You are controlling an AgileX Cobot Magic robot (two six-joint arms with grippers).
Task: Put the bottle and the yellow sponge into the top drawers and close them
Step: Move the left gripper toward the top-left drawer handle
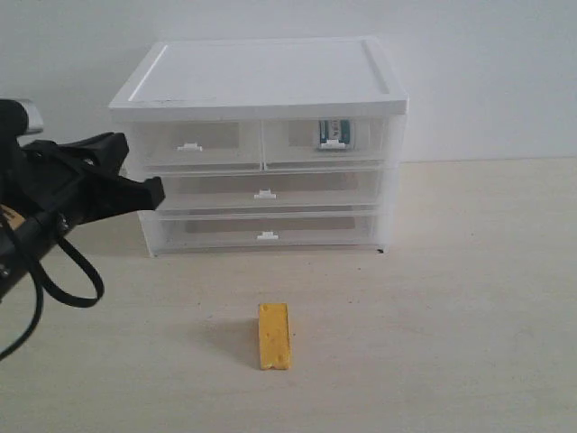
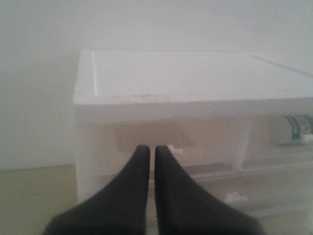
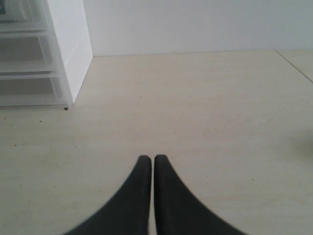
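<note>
The bottle [image 1: 334, 133] lies inside the right top drawer [image 1: 329, 142], which is pushed in; it also shows through the drawer wall as the bottle [image 2: 292, 129]. The left top drawer [image 1: 194, 144] is pushed in too. The yellow sponge [image 1: 274, 336] lies on the table in front of the cabinet. My left gripper [image 1: 155, 192] hovers shut and empty at the cabinet's left front corner; the left gripper [image 2: 152, 149] points at the left top drawer [image 2: 146, 139] near its white tab handle [image 2: 175, 149]. My right gripper [image 3: 148, 159] is shut and empty over bare table.
The white-topped cabinet [image 1: 261, 77] stands at the back against a white wall, with two full-width drawers [image 1: 266, 203] below the top pair. A side of the cabinet [image 3: 68, 44] appears in the right wrist view. A black cable [image 1: 63, 280] loops under the left arm.
</note>
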